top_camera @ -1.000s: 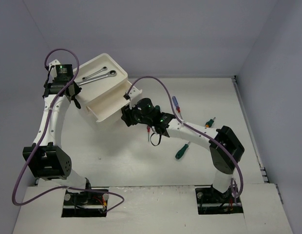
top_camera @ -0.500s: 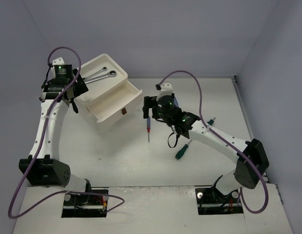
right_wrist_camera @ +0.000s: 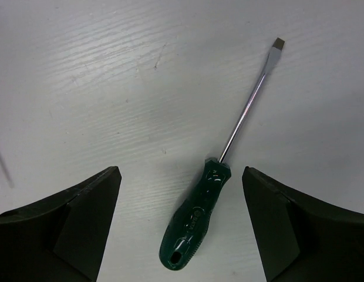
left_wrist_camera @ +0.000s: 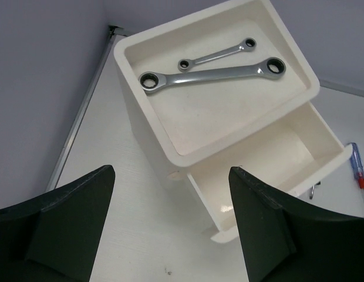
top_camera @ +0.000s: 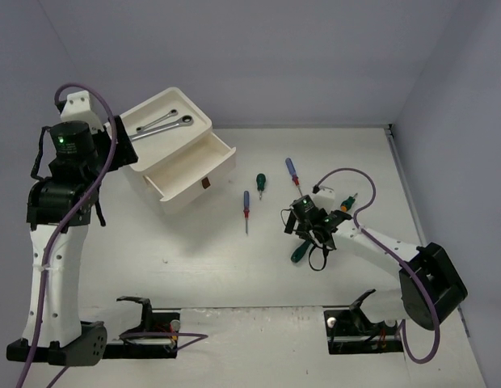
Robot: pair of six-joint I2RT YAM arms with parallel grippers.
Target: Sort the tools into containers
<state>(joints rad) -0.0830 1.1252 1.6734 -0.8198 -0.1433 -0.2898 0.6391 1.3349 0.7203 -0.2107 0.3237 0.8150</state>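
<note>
right tool (right_wrist_camera: pixel 181 171) gone from drawer box (top_camera: pixel 143 168), now spread over green screwdriver (right_wrist_camera: pixel 196 226), blue screwdriver (top_camera: pixel 246 202) left lying on desk (top_camera: pixel 194 259), left tool (left_wrist_camera: pixel 171 171) backed away too

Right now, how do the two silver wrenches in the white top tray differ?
The long silver wrench is bigger, with larger ring ends, than the short silver wrench. The long one lies nearer the open drawer; the short one lies behind it. Both are shiny metal, lying flat in the white tray.

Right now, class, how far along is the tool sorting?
Done: two wrenches lie in the tray, and the drawer stands open, empty. In hand: nothing; the open right gripper hovers over a green screwdriver. Left: that one and the other screwdrivers on the table.
</note>
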